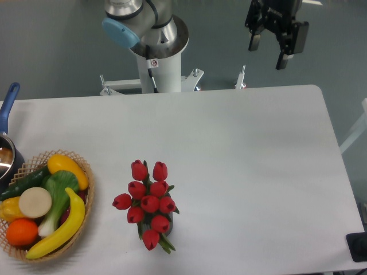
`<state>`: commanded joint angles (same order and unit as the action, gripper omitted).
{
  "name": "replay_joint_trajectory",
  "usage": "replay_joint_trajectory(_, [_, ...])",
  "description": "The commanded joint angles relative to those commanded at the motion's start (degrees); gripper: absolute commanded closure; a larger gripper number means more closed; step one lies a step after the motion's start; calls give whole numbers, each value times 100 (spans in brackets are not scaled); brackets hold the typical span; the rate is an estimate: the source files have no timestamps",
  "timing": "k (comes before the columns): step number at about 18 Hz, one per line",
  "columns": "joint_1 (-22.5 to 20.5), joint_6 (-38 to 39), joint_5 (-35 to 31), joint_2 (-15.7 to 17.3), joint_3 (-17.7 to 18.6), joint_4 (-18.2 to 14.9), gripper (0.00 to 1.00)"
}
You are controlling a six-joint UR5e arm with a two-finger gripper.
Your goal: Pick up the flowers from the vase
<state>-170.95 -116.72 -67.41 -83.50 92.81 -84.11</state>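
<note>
White rectangular worktop (pixel 241 149) over grey floor. Bunch of red closed tulip buds w/ green stems (pixel 149 203) stands front-left-centre in small dark vase (pixel 167 225), mostly hidden by blooms. Black two-finger claw (pixel 268 51) hangs beyond far right edge, fingers spread, empty. Wicker basket of fruit/veg (pixel 86 195) at left.

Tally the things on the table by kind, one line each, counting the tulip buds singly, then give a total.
Red tulip buds of the flowers: 10
Wicker basket of fruit and vegetables: 1
Metal pot with blue handle: 1
Total: 12
The vase is hidden under the bunch, so it is not counted. The open pincer hangs beyond the table's far edge.
</note>
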Motion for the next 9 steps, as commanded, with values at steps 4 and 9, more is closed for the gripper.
replay_joint_trajectory(4, [26,0,0,26,44,18,0])
replay_joint_trajectory(9, [157,499,9,158,455,657,0])
